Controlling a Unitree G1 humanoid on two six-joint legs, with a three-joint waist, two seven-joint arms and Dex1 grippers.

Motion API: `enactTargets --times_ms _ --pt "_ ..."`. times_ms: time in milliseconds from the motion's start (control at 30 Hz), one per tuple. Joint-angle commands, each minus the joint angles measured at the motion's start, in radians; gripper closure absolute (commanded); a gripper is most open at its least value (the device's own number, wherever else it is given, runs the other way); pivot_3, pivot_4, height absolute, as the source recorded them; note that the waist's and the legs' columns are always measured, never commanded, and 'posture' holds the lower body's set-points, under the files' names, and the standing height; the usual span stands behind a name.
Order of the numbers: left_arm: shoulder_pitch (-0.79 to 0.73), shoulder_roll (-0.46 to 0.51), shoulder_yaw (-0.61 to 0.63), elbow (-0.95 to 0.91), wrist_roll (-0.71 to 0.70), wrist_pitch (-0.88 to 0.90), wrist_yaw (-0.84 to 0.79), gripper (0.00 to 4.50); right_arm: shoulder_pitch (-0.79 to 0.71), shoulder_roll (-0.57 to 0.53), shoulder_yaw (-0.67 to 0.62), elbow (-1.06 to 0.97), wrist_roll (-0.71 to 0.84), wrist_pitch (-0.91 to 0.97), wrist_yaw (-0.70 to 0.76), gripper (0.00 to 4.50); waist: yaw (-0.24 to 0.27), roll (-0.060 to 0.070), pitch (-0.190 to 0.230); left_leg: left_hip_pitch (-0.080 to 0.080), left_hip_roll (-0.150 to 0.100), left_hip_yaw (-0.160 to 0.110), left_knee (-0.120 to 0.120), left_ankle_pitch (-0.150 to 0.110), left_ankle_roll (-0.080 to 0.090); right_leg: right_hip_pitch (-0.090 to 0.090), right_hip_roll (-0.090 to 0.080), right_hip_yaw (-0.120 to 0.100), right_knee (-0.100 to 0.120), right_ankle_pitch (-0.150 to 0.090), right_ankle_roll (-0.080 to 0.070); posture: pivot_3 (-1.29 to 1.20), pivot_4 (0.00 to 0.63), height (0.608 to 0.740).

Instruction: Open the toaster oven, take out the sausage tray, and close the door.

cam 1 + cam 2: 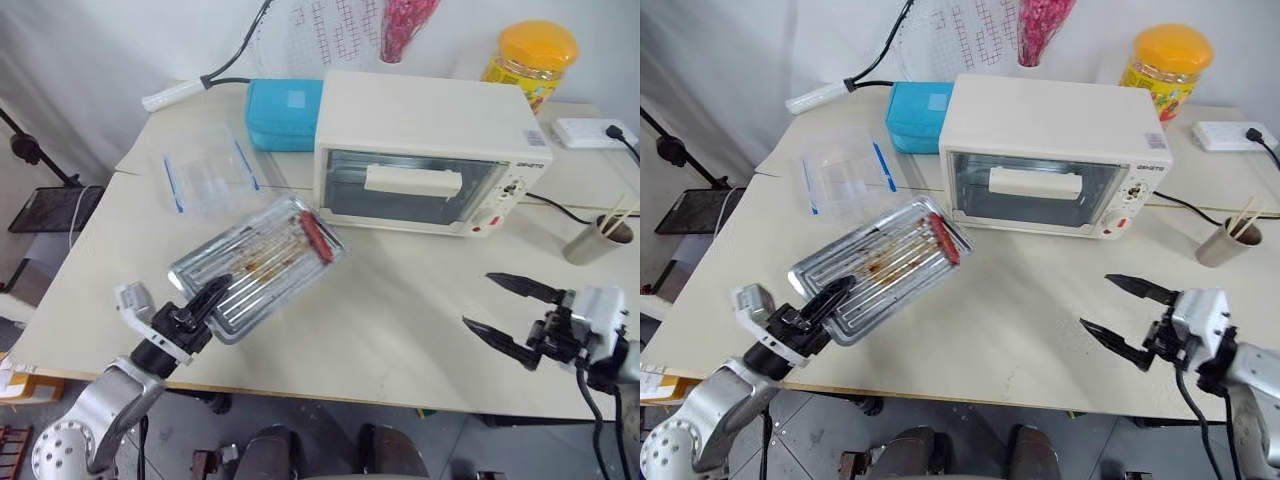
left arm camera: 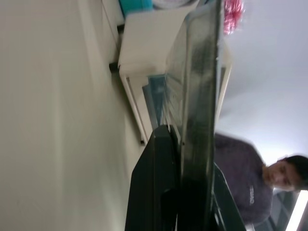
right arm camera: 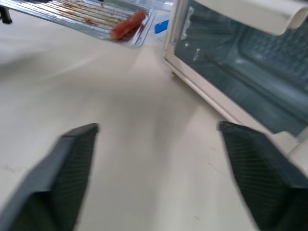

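The left claw (image 1: 205,298) is clenched on the middle of the sausage tray's near short side, its black fingers (image 2: 163,183) pinching the rim from both sides. The tray is held tilted over the worktop's (image 1: 400,300) front left part, its far end toward the toaster oven (image 1: 430,150). One red sausage (image 1: 316,235) lies at that far end, and brown grease streaks mark the ridged bottom.

The toaster oven stands toward the back of the worktop, about midway along the back edge. Its door (image 1: 415,188) is shut, upright, with the white bar handle (image 1: 412,180) across the glass. The knobs and a red button sit at its right side.

The right claw (image 1: 510,312) hovers released over the worktop's front right part, its two fingers (image 3: 67,178) spread wide and holding nothing, pointed toward the oven's front.

A blue case (image 1: 284,112) stands just beside the oven on its left, at the back edge. A clear plastic container (image 1: 208,170) with blue clips lies near the left edge, behind the tray. A yellow-lidded jar (image 1: 530,60) stands behind the oven at the back right. A cup (image 1: 596,240) with sticks stands near the right edge, and a power strip (image 1: 590,132) lies in the back right corner.
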Motion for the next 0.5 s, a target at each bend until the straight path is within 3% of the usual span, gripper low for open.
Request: enactTargets --times_ms 33,167,300,500 --pt "-0.103 0.081 -0.071 0.127 -0.022 0.134 -0.069 4.5 0.118 0.0 -0.071 -0.107 0.061 0.014 0.02 0.03 0.001 0.002 0.0 0.0 0.0 0.0 -0.001 0.0 0.0 -0.001 0.0 0.0 0.0 0.0 0.0 0.0 0.15 0.74" --pt "-0.278 0.137 -0.186 0.307 -0.022 0.236 -0.084 4.5 0.235 0.004 -0.128 -0.217 0.142 0.094 -0.016 0.03 0.002 0.002 0.0 -0.001 -0.001 0.0 -0.002 0.0 0.0 0.0 0.0 0.0 0.003 0.0 0.0 0.0 0.15 0.74" --pt "-0.467 0.134 -0.323 0.475 -0.016 0.296 -0.081 4.5 0.292 0.019 -0.163 -0.282 0.138 0.109 -0.058 0.03 -0.001 0.002 0.0 0.0 -0.001 0.001 -0.001 0.0 0.0 -0.001 0.0 0.001 0.004 0.001 0.002 0.0 0.15 0.74" --pt "-0.69 0.067 -0.455 0.665 0.201 0.368 -0.15 4.5 0.347 0.045 -0.188 -0.384 0.134 0.13 -0.132 0.03 0.002 0.002 0.0 -0.001 -0.003 0.003 -0.004 0.002 0.0 -0.005 0.001 -0.002 0.007 0.001 0.002 0.0 0.15 0.74"
